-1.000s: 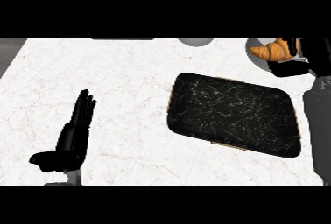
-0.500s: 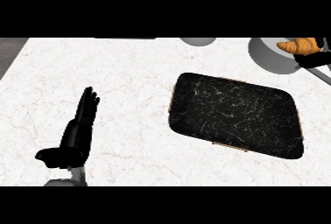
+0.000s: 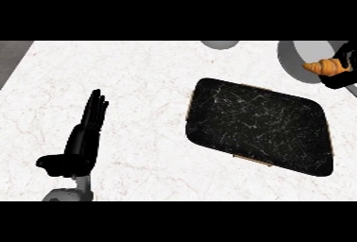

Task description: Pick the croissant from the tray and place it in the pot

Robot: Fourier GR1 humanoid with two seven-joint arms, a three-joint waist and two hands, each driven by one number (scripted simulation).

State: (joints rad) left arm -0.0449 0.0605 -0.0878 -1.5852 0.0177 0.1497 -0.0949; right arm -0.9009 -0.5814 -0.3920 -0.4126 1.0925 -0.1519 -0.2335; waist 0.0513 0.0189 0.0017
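**Desk:** While held over the pot (image 3: 296, 56) at the head view's upper right, carried by which hand?

**Photographer:** Right hand (image 3: 343, 66), black fingers curled round the croissant (image 3: 325, 67) at the frame's right edge. Pinched from the right end, so most of the pastry pokes out to the left of the fingers.

**Desk:** Long axis?

**Photographer:** Lying roughly left to right across the view, tips drooping slightly. Seen against the pot's grey inside near its right rim, not yet resting on the bottom so far as can be judged.

**Desk:** Nearer hand?

**Photographer:** Right, plainly, already touching it. Left hand (image 3: 82, 142) well apart at lower left on the white marble counter (image 3: 140, 85), fingers straight and pointing up the frame, holding nothing, at rest.

**Desk:** And the tray?

**Photographer:** Dark tray (image 3: 261, 125) at centre right, just below and left of the pot, with no croissant on it. Pale round object (image 3: 220, 44) cut off at the top edge, too little showing to name.

**Desk:** Stage of the job?

**Photographer:** Judged close to done: 1 pick behind, 1 release ahead. Next call likely to open the fingers straight above the pot, with the pastry's free end pointing toward the pot's middle. Only 1 view supplied, so height above the pot's floor cannot be told.
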